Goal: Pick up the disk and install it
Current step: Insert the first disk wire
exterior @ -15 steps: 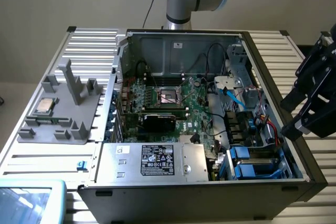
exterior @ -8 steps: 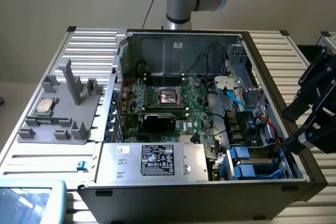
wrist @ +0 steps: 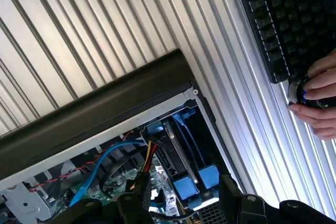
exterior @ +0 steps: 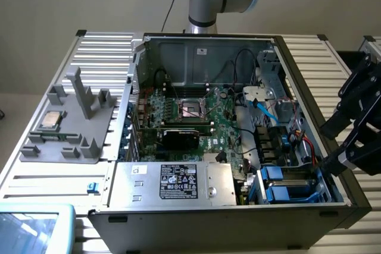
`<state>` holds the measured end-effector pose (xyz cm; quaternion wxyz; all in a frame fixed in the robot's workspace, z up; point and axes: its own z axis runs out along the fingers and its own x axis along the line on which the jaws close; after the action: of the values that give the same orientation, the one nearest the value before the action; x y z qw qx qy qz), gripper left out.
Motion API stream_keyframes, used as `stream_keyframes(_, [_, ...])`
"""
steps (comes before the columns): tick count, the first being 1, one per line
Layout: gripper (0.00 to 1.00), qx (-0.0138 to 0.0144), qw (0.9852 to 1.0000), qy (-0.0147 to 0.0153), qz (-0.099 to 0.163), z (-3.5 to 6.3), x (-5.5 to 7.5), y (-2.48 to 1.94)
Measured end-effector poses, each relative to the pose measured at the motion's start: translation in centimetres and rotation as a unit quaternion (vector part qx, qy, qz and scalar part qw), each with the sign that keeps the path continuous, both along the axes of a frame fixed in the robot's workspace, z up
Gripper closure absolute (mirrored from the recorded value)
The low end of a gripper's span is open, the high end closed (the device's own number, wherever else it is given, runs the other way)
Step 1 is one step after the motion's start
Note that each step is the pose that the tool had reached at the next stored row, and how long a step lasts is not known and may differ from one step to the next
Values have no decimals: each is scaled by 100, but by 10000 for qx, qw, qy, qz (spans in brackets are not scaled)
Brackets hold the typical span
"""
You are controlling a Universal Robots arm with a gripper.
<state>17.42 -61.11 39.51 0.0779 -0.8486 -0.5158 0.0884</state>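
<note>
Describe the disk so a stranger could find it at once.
Look into the open computer case on the ribbed table. In its corner at the exterior view's lower right, beside the silver box with the black label, sits the disk. Its bright blue carrier tabs set it apart from the green board and grey metal around it.

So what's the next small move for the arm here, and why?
Probably ease the jaws down toward the blue tabs of the disk. The jaws look open and empty, and hover by the corner of the computer case. The disk stands on edge in its bay at that corner, its tabs facing them and nothing gripped yet.
</note>
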Motion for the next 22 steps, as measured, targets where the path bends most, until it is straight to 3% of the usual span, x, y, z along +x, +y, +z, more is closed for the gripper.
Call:
stream_keyframes(6, [37, 0, 10000, 0, 0, 0, -3, -1])
stream_keyframes(8, [37, 17, 10000, -13, 23, 0, -12, -11])
stream_keyframes(12, [37, 42, 9997, -98, 228, -1, -11, -12])
stream_keyframes(17, [37, 50, 9979, -253, 586, -1, -12, -13])
stream_keyframes(19, [37, 54, 9967, -273, 764, -1, -11, -12])
stream_keyframes(22, [37, 62, 9942, -273, 1037, -2, -12, -13])
